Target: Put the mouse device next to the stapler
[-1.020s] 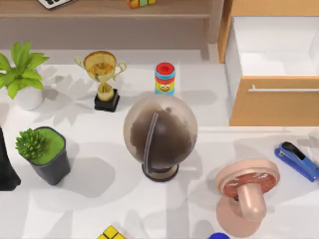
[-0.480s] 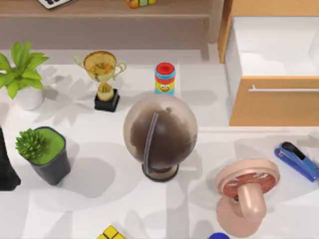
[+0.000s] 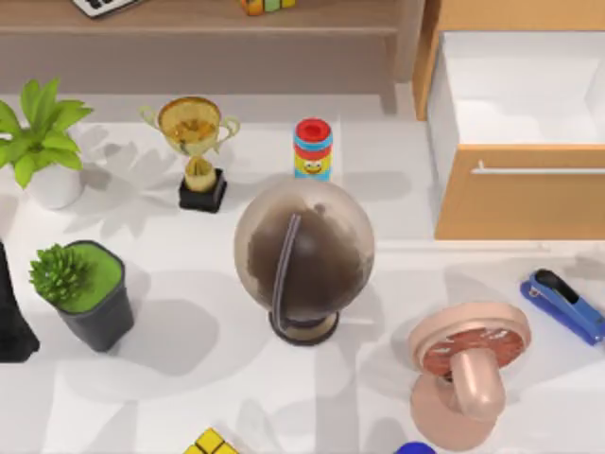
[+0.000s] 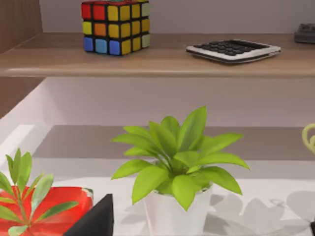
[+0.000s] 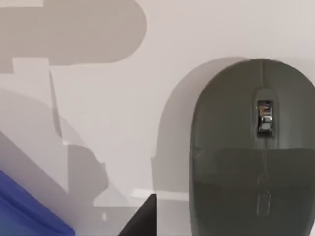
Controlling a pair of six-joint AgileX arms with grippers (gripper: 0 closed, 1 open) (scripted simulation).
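The white worktop (image 3: 189, 378) carries a large brown globe on a dark stand (image 3: 303, 257) as its central landmark. Right of the globe and toward the worktop's right edge lies the bright blue elongated stapler with a black strip (image 3: 563, 304), flat and angled. In the right wrist view, the low rounded dark grey mouse device (image 5: 252, 157) rests on the worktop surface, its scroll wheel facing up. How far either arm's jaws are open cannot be told.

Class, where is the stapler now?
In the top view the blue stapler lies at the table's right edge, below the open drawer, right of the pink fan.
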